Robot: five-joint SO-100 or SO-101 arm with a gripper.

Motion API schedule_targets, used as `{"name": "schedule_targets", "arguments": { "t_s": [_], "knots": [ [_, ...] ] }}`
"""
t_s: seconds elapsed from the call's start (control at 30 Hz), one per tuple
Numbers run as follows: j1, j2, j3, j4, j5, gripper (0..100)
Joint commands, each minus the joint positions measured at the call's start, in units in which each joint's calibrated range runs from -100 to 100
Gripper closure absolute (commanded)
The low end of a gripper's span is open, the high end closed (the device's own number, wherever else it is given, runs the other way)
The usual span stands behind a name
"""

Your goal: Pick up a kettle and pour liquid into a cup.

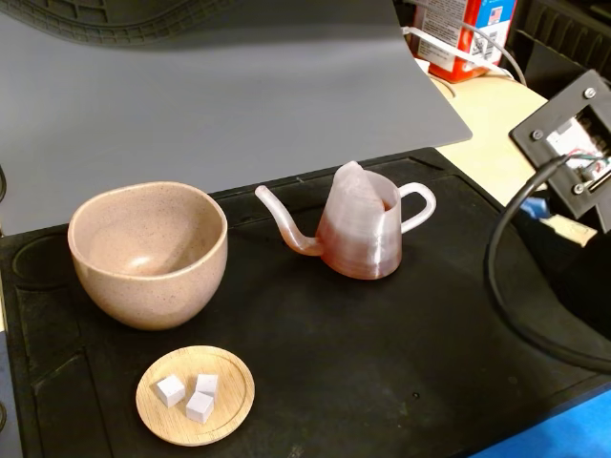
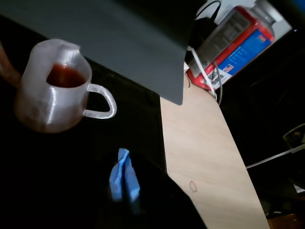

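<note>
The kettle (image 1: 361,229) stands upright on the black mat, its gooseneck spout pointing left toward the cup (image 1: 148,253) and its loop handle pointing right. The cup stands upright left of the kettle, a gap between them. In the wrist view the kettle (image 2: 47,95) is at the upper left with reddish liquid (image 2: 64,76) inside. My gripper (image 2: 125,183) shows only as a dark shape with a blue-taped tip at the bottom, right of the handle and clear of it. Its jaws are too dark to read. It holds nothing that I can see.
A small wooden dish (image 1: 196,396) with three white cubes lies in front of the cup. A black cable (image 1: 501,286) and arm parts (image 1: 573,134) are at the right. A grey sheet (image 1: 239,86) stands behind, with a red carton (image 1: 468,33) on the wooden table at the back right.
</note>
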Motion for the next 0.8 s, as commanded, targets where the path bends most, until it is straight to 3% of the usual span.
{"name": "schedule_targets", "arguments": {
  "t_s": [0.0,0.17,0.23,0.33,0.77],
  "knots": [
    [-0.64,6.69,-4.42,-6.39,0.17,99],
    [-2.09,34.59,-11.59,-30.60,0.17,96],
    [-2.32,43.04,-13.67,-37.00,0.17,87],
    [-2.01,50.03,-17.58,-43.57,0.80,86],
    [-2.39,52.25,-26.20,-38.38,2.85,86]
  ]
}}
